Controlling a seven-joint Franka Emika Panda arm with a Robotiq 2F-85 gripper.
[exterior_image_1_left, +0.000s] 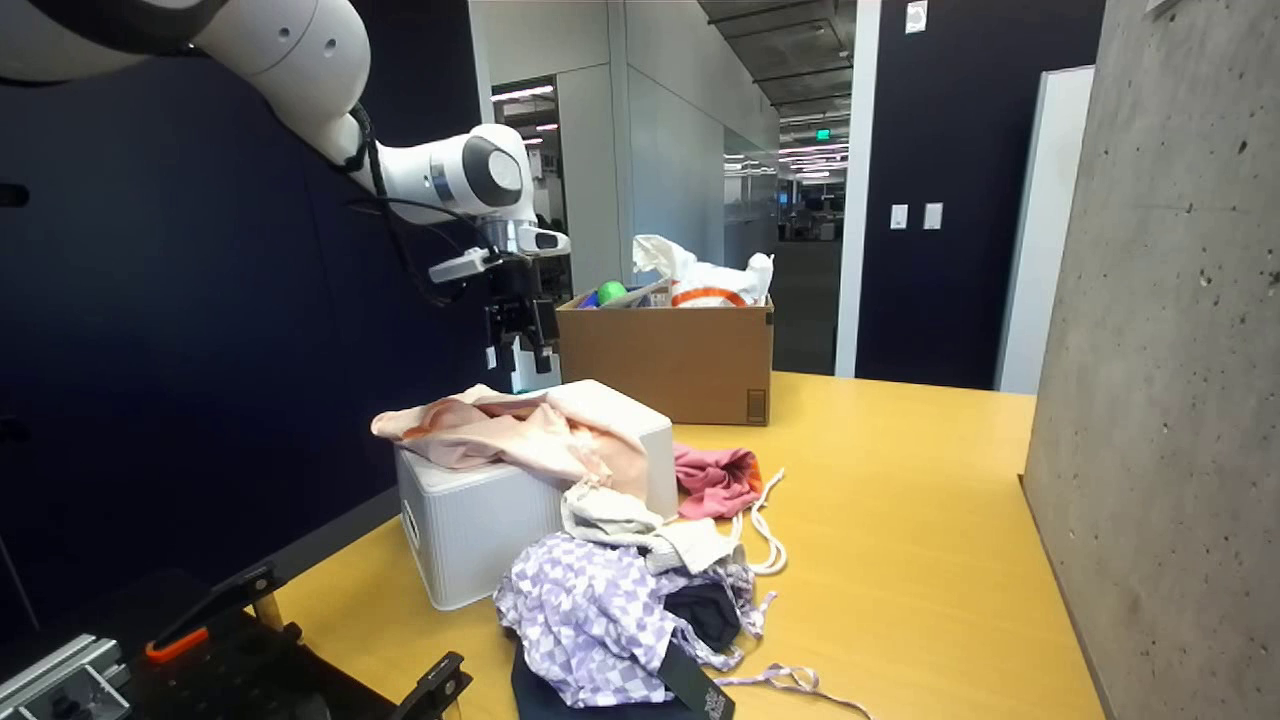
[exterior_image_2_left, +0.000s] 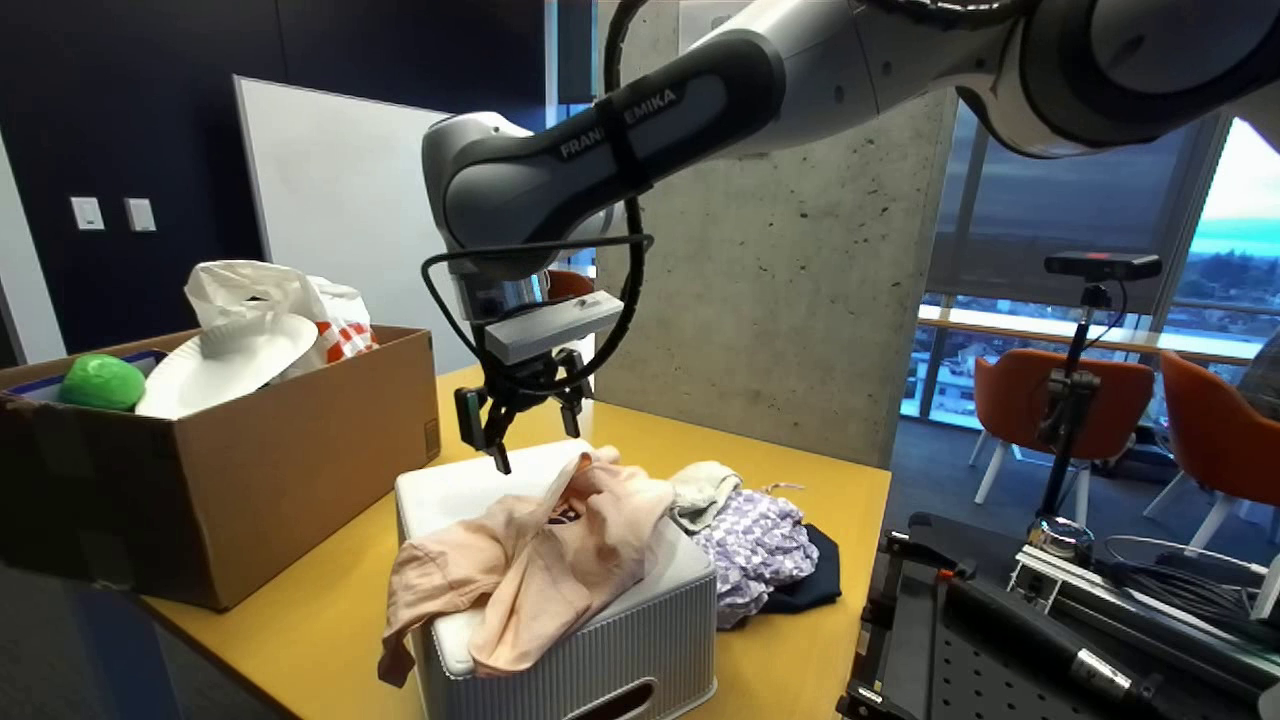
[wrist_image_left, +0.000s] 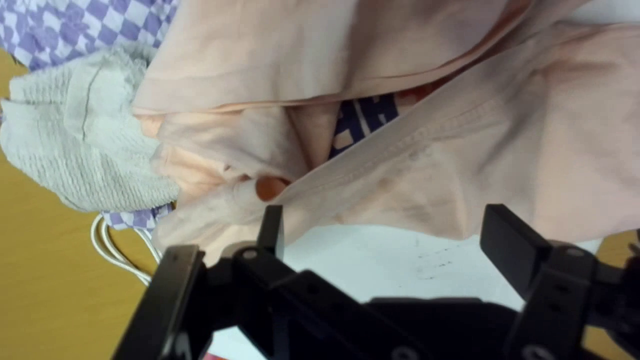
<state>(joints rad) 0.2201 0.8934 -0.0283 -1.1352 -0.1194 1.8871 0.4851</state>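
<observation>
In an exterior view, a cardboard box (exterior_image_2_left: 320, 460) stands at the left of the worktop (exterior_image_1_left: 900, 520); its walls pen in a green ball (exterior_image_2_left: 103, 382), a white plate (exterior_image_2_left: 230, 365) and a white bag (exterior_image_2_left: 250, 290). The plate tilts, seemingly propped by what lies behind it. Next comes a ribbed bin (exterior_image_2_left: 660, 620), probably upturned, since its hand slot (exterior_image_2_left: 615, 703) sits low; its flat white face thus serves as a raised stand. A peach cloth (exterior_image_2_left: 600, 545), perhaps a shirt, lies across that face and, being too broad for it, droops over the near edge by its own weight. Its middle is puckered, with dark lettering (wrist_image_left: 357, 125) showing between folds. Farther right, a pale cloth (exterior_image_2_left: 702, 490) lies just beside the bin, partly borne up by the checked cloth (exterior_image_2_left: 755, 545) heaped under it; that heap in turn rests on a navy cloth (exterior_image_2_left: 815, 575), weighing it down.

The end effector (exterior_image_2_left: 538, 450) hangs above the bin, fingers downward, by the edge of the peach cloth, its nearest neighbour. It is unclenched and carries nothing: the fingers (wrist_image_left: 272, 225) are spread wide, with peach cloth and white bin face visible between them. A gap shows beneath the tips in an exterior view, so it appears to touch nothing.
</observation>
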